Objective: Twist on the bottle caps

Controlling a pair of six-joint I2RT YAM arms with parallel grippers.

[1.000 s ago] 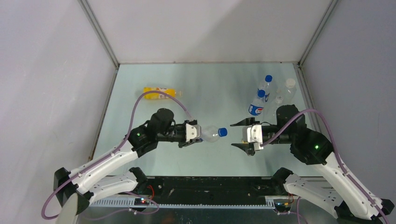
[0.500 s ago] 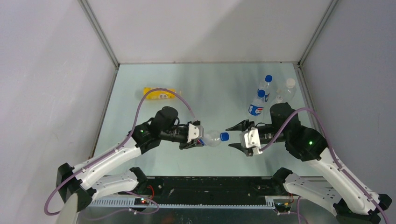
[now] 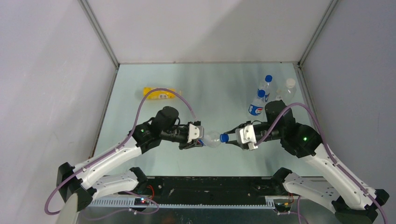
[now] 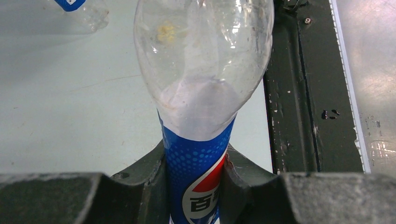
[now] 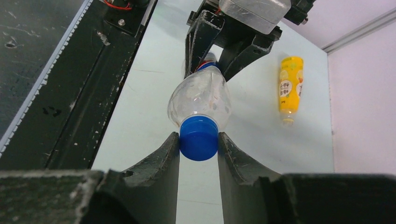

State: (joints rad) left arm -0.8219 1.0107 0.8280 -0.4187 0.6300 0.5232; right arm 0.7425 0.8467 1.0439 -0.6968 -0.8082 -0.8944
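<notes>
A clear bottle with a blue Pepsi-style label hangs tilted above the table, its neck pointing right. My left gripper is shut on its labelled waist; in the left wrist view both fingers of this gripper press the blue label of the bottle. A blue cap sits on the bottle's mouth. My right gripper is shut on that cap. The right wrist view has the cap pinched between the gripper's fingertips, with the bottle beyond.
A yellow-orange bottle lies on its side at the back left, also in the right wrist view. Two capped Pepsi bottles and a clear white-capped bottle stand at the back right. A black rail runs along the near edge.
My right gripper has moved left up to the bottle's mouth and closed from wide open onto the blue cap. The left gripper kept its hold and shifted slightly toward the near edge.
</notes>
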